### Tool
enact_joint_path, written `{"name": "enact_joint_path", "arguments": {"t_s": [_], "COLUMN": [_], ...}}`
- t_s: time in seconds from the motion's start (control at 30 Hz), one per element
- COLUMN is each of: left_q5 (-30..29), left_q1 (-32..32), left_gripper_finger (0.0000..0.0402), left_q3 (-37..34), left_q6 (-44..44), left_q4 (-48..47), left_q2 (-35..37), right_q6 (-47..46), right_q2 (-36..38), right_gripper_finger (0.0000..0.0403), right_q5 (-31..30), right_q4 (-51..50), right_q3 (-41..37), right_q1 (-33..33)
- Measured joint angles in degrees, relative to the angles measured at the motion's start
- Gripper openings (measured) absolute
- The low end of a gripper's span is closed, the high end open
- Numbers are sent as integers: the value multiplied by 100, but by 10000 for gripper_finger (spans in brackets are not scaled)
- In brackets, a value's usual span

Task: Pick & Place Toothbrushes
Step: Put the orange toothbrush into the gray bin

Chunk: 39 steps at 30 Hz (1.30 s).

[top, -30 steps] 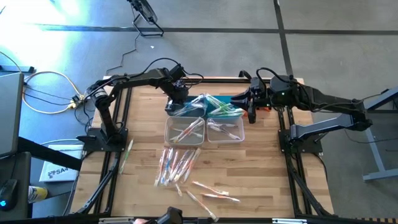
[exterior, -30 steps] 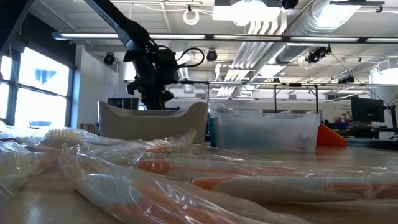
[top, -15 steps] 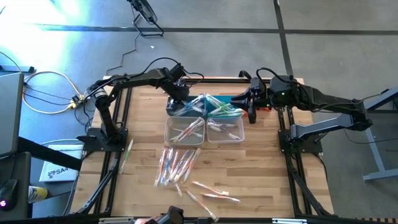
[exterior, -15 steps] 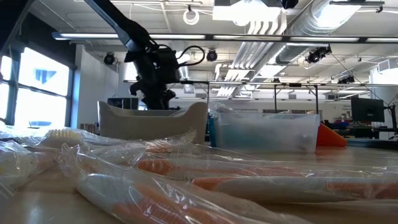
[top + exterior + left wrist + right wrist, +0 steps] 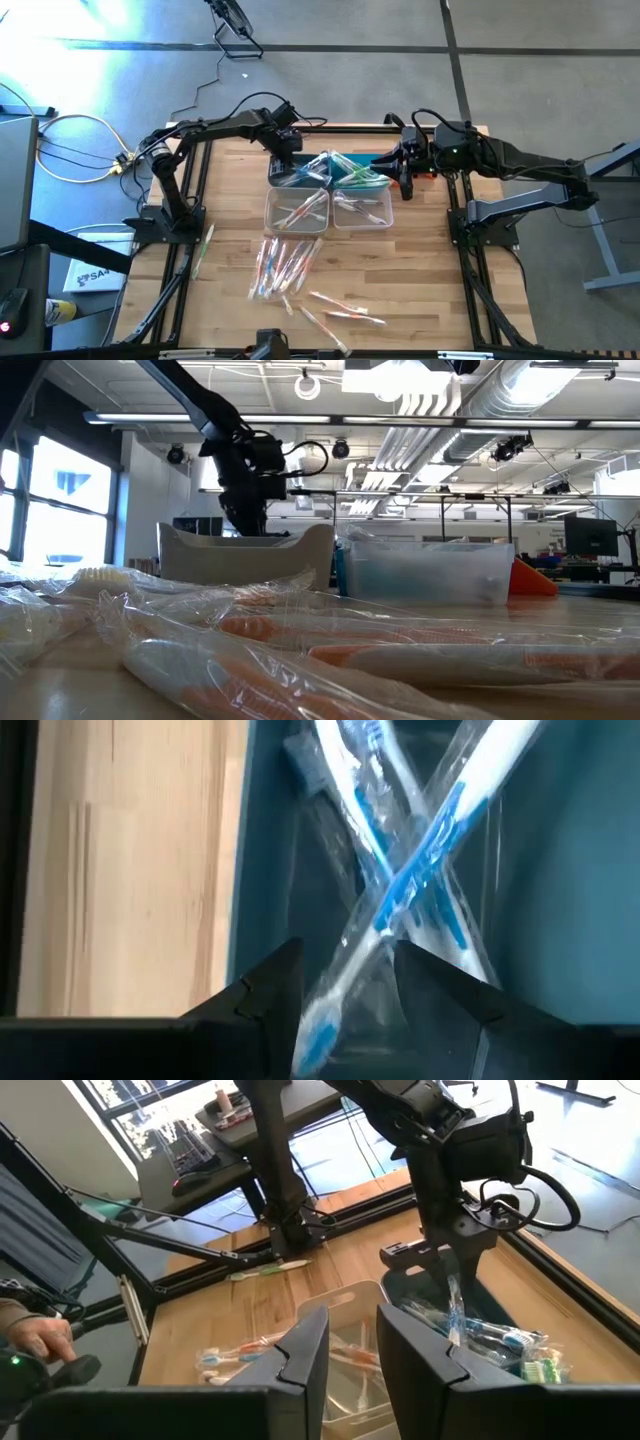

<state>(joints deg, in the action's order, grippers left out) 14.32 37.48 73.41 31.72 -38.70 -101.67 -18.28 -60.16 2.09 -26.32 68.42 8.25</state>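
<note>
Newly parted left gripper jaws around toothbrush

Glossy clear-wrapped toothbrushes, matt wooden table, translucent plastic bins

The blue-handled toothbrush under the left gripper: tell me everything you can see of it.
The blue-handled toothbrush, white with blue grip, sits in a clear crinkled wrapper. It lies slanted in the dark teal bin, crossing another wrapped blue brush. Its lower end runs between the fingers of the left gripper, which stand apart; whether they touch it cannot be told.
</note>
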Motion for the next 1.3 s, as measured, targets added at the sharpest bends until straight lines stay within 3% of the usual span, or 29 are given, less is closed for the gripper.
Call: {"name": "enact_joint_path", "arguments": {"t_s": [0.4,0.83,1.0,1.3], "left_q5": [-147,-160,-162,4], "left_q1": [-123,-509,-713,-886], "left_gripper_finger": [147,35,4,2], "left_q3": [7,4,5,7], "left_q6": [-616,-1368,-1424,-2352], "left_q4": [-81,-380,-795,-913], "left_q2": [232,374,887,2251], "right_q6": [50,52,58,203], "right_q2": [0,0,-2,-2], "right_gripper_finger": [81,81,81,81], "right_q5": [0,0,2,109], "right_q4": [-3,-18,-63,-58], "right_q3": [-1,-1,-2,-1], "right_q1": [0,0,0,0]}}
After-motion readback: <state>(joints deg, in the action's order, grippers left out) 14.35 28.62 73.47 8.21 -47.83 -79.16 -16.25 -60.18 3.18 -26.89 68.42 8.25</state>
